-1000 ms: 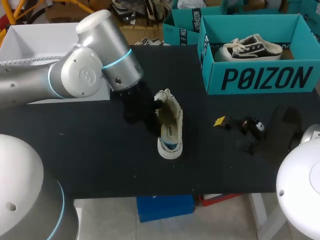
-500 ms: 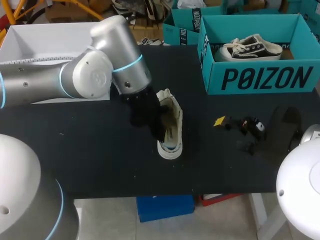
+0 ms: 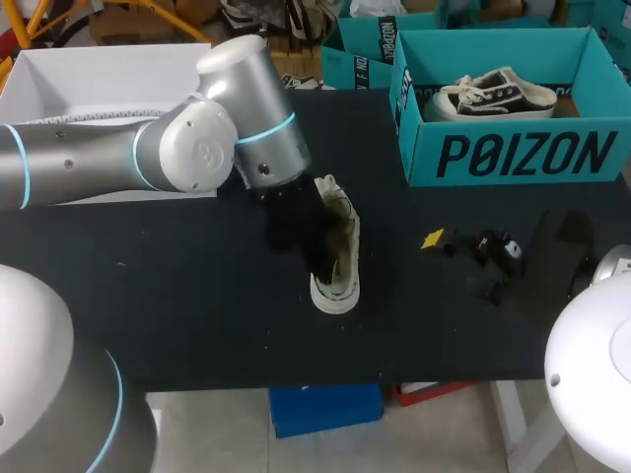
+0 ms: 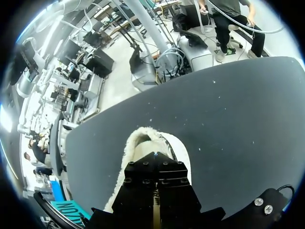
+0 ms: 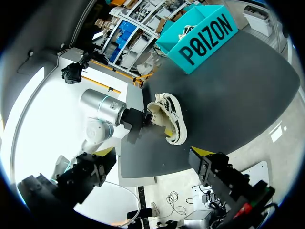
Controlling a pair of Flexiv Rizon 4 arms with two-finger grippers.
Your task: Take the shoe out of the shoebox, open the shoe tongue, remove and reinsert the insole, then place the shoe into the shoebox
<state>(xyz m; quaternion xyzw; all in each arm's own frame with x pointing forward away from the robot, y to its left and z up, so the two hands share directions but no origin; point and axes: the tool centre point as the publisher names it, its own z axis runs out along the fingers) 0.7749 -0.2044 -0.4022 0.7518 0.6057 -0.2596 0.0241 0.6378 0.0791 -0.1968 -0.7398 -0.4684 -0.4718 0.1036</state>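
Left gripper has pushed further over and down into the opening of the fleece-lined shoe, which lies on the table outside the teal shoebox, well apart from it. Its grip cannot be told, likely going for the insole. Right gripper sits spread, empty, in front of the shoebox.

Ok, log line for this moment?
left gripper: at shoe opening | right gripper: open, clear of shoe | shoe: on table, outside shoebox

Table: black matte top, spanning left to right.
Near edge: straight, left to right.
Light: pale glare patch, on floor beyond tabletop.
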